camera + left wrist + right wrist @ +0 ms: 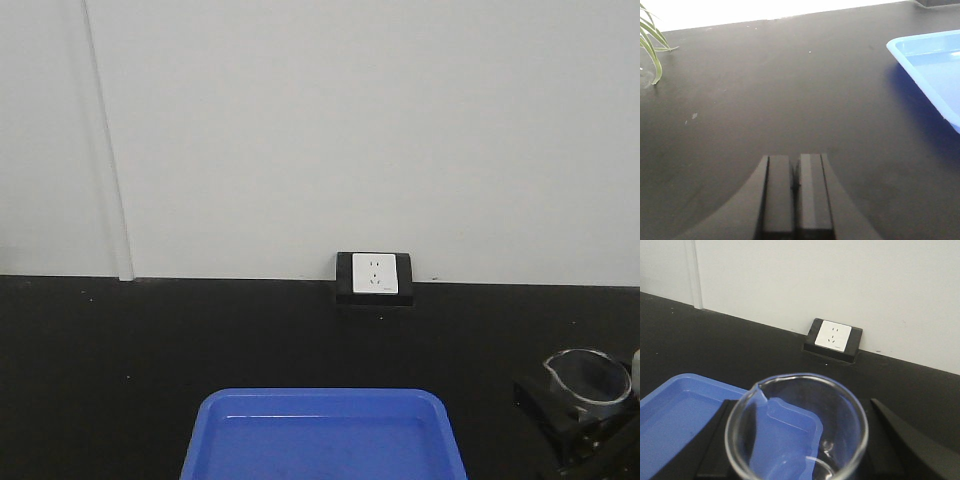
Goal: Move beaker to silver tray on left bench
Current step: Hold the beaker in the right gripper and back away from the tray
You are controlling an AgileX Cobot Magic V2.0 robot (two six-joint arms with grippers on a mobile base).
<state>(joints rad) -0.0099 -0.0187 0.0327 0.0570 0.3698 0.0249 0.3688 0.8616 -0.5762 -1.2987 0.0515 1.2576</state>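
Note:
The beaker [590, 383] is a small clear glass one with a pour spout. It is held at the lower right of the front view, high above a black bench top [150, 340]. My right gripper [590, 402] is shut on it. In the right wrist view the beaker [840, 405] fills the space between the black fingers [715, 440] of the right gripper [797, 442]. My left gripper [795, 161] is shut on nothing, low over the bare black bench top [790, 85]. The silver tray is out of view.
A bright blue plastic tray [325, 440] lies at the front centre, left of the beaker, and shows as the blue tray [935, 65] and the blue tray [675, 420] in the wrist views. A wall socket [374, 275] sits at the back edge. Green plant leaves [650, 40] hang at far left.

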